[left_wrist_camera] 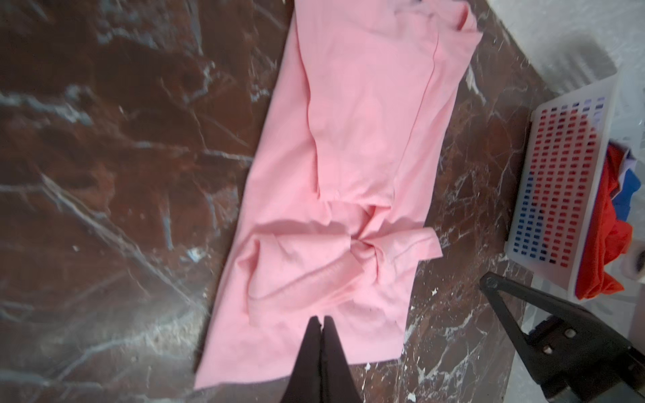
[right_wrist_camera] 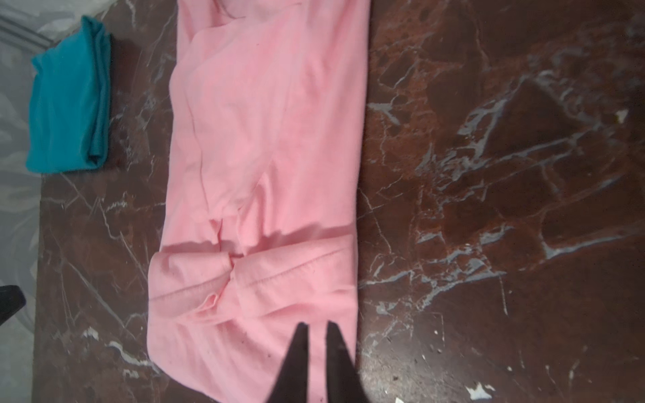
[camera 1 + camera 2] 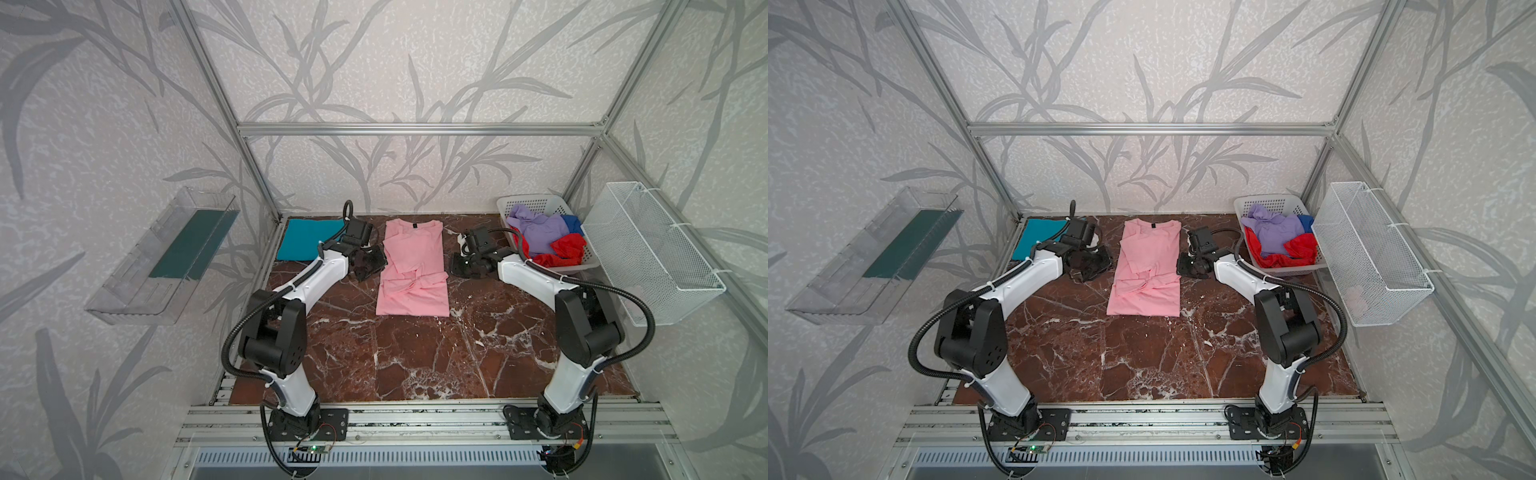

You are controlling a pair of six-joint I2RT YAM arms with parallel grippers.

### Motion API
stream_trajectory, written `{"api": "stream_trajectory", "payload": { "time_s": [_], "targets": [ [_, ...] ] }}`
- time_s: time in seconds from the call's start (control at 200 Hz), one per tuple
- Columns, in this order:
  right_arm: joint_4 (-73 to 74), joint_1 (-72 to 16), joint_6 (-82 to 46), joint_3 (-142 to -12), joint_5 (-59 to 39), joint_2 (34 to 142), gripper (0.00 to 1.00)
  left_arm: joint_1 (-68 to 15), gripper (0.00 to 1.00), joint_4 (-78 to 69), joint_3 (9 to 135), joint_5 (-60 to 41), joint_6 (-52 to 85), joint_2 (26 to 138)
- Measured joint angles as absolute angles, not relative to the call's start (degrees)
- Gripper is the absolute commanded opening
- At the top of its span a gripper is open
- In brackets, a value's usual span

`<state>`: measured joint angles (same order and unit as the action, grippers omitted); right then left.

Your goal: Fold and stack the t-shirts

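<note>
Top views both show the pink t-shirt (image 3: 411,270) lying partly folded at the far middle of the marble table (image 3: 415,357), with the folded teal t-shirt (image 3: 305,239) at far left. Just left of the pink one, the left gripper (image 1: 321,318) has its fingers pressed together, empty; just right, the right gripper (image 2: 316,324) stands almost closed, empty. More shirts (image 3: 540,232) fill the white basket (image 3: 536,203) at far right

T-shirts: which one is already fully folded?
The teal t-shirt, a neat rectangle far left; the pink t-shirt lies long, sleeves bunched; the rest are crumpled in the basket.
</note>
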<state>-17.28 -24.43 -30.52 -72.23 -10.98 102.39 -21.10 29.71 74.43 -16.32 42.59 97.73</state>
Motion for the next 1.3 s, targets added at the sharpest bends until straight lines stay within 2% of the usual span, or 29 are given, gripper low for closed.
{"api": "stream_trajectory", "payload": {
  "time_s": [0.085,0.185,0.44,0.735,0.955,1.055,1.18,1.3],
  "targets": [
    [-16.5,-26.8,-30.1,-69.5,-11.0,100.6,0.01,-25.5,0.02,30.4,71.4,-15.3,42.2,96.9],
    [-15.4,-29.6,-30.3,-66.1,-11.2,100.7,0.01,-29.4,0.07,30.6,68.2,-14.9,42.5,97.7],
    [-12.3,-34.0,-31.7,-65.7,-13.9,108.4,0.02,-30.4,0.1,30.6,68.5,-14.5,43.3,106.2],
    [-11.6,-33.1,-31.4,-80.6,-15.7,119.7,0.06,-28.6,0.14,36.9,89.1,-10.4,37.7,118.1],
    [-15.8,-27.7,-31.0,-99.5,-15.4,128.5,0.08,-23.8,0.15,41.9,109.4,-7.5,34.1,124.2],
    [-17.5,-25.7,-30.5,-104.2,-14.3,129.9,0.09,-21.9,0.16,43.7,116.9,-6.2,33.3,125.4],
    [-18.5,-24.1,-30.1,-106.1,-13.5,129.6,0.09,-20.8,0.16,44.3,119.2,-5.6,32.9,124.3],
    [-17.8,-24.6,-30.0,-101.6,-13.6,127.4,0.1,-21.8,0.16,42.2,110.0,-6.2,33.2,119.9]
  ]
}}
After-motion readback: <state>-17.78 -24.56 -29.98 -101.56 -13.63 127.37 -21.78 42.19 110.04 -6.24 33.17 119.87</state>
